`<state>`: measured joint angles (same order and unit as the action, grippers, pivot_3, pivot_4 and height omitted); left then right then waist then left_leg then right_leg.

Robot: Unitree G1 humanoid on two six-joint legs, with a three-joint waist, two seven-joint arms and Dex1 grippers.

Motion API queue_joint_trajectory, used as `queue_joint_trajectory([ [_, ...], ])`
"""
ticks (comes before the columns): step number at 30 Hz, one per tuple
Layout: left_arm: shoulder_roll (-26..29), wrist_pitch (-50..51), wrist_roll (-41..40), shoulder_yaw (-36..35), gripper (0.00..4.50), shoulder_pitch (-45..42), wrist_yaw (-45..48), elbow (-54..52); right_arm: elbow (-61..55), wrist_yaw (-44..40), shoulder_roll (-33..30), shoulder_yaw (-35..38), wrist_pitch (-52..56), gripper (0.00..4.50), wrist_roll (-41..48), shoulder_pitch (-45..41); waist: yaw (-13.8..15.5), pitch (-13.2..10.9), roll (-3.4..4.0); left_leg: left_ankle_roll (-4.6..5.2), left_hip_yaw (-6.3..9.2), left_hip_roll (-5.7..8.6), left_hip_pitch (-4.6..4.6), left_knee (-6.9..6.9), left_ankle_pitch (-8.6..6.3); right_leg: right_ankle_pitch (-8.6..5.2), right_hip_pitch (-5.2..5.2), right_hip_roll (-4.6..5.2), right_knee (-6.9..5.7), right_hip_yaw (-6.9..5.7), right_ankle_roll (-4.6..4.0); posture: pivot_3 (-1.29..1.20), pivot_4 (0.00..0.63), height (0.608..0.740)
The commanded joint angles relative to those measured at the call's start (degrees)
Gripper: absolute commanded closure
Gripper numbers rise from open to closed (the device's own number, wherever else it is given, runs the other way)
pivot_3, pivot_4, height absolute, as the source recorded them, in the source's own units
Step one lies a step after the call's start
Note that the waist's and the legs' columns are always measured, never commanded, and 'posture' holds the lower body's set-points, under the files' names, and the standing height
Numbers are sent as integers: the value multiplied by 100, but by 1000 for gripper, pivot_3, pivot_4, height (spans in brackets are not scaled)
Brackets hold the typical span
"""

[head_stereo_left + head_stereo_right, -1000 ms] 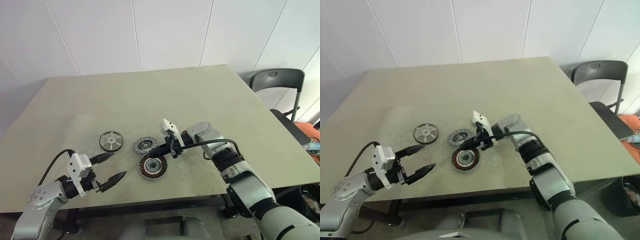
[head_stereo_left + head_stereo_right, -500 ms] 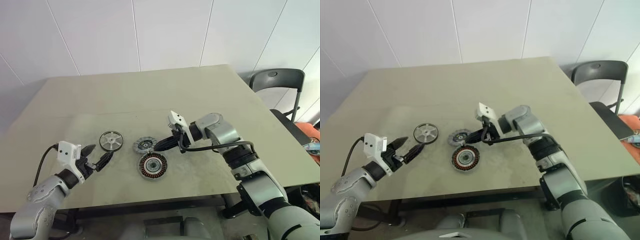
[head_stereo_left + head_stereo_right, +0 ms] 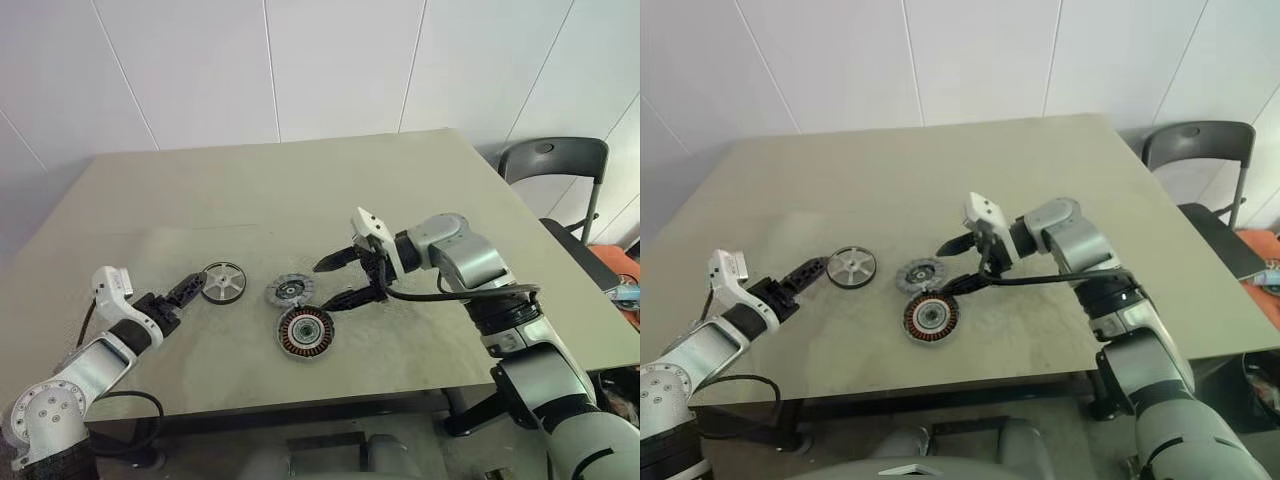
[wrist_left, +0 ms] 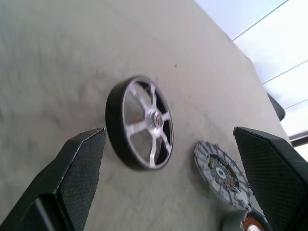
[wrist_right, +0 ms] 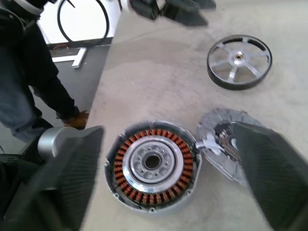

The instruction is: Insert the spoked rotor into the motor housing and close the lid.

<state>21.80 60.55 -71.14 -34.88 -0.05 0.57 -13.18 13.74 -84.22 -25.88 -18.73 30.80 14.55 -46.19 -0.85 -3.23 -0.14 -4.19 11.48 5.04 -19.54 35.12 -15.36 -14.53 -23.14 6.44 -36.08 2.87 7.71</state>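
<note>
Facing the wheel: the left jaws [image 3: 190, 287] lie low over the bench, spread wide and empty, their tips just beside the spoked rotor [image 3: 222, 282] on its left edge.
Key relation: the rotor lies flat straight ahead of the left jaws; in the left wrist view it sits between the two fingers [image 4: 79, 163] but further out. Being round, it has no long axis to line up with.
Nearer arm: the left, clearly; the right is well apart from the rotor.
Right jaws [image 3: 346, 280]: open, holding nothing, hanging above the spot between the lid [image 3: 290, 291] and the motor housing [image 3: 305, 331].
Housing: open side up, copper windings showing, near the front edge.
Lid: flat, just beside the housing's far rim, between housing and rotor.
Bench [image 3: 300, 190]: plain, matt grey-green, lightly scuffed.
Room: white panelled wall [image 3: 330, 60] behind; a dark chair [image 3: 555, 160] at the right.
</note>
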Motion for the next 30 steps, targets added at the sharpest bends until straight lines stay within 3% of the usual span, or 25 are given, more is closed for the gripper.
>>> queue_joint_trajectory([
  [1, -20, -56, -311, -148, 0, 54, -7, 249, -276, 12, -11, 137, 67, 10, 196, -104, 10, 0, -1, 0, -1, 0, 0, 0, 0, 0, 1, 0, 1, 0, 0, 0, 0, 740],
  [8, -41, -146, -419, -31, 0, 67, 305, 698, -369, -46, -89, 97, 120, 10, 275, -96, 15, 0, -5, 0, -5, 1, 0, 5, 0, -4, 3, -1, 2, 0, 0, 0, 0, 740],
  [30, -350, -766, 310, 335, 0, -857, 806, 1979, -128, 235, -156, 374, -136, 10, 309, -94, 17, 1, -16, 0, -8, 0, -2, 7, 0, 2, 3, 0, 5, 0, 1, 0, 0, 740],
])
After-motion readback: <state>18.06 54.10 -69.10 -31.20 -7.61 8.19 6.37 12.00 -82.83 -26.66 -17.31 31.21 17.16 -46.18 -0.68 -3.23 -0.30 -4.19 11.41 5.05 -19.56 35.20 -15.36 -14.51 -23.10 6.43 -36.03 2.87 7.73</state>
